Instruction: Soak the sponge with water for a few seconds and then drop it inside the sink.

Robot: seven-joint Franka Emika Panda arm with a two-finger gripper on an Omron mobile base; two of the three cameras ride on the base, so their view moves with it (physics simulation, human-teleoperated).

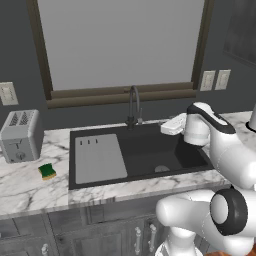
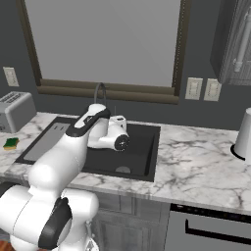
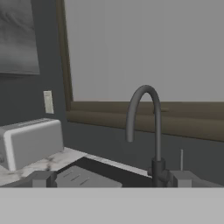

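Observation:
The sponge point(image 1: 47, 171), yellow with a green top, lies on the marble counter left of the sink point(image 1: 150, 150), in front of the toaster; it also appears at the far left of the right base view point(image 2: 11, 143). My gripper point(image 1: 167, 127) hovers over the sink's back right part, well right of the sponge, and points toward the dark gooseneck faucet point(image 3: 142, 118). In the hand view the gripper point(image 3: 113, 179) is open, its fingertips point(image 3: 43, 178) wide apart with nothing between them. No water runs from the spout.
A silver toaster point(image 1: 20, 135) stands at the counter's left end. The light grey drainboard point(image 1: 97, 157) covers the sink's left part. A white vessel point(image 2: 243, 133) stands on the counter far right. Window and wall lie behind the faucet point(image 1: 134, 105).

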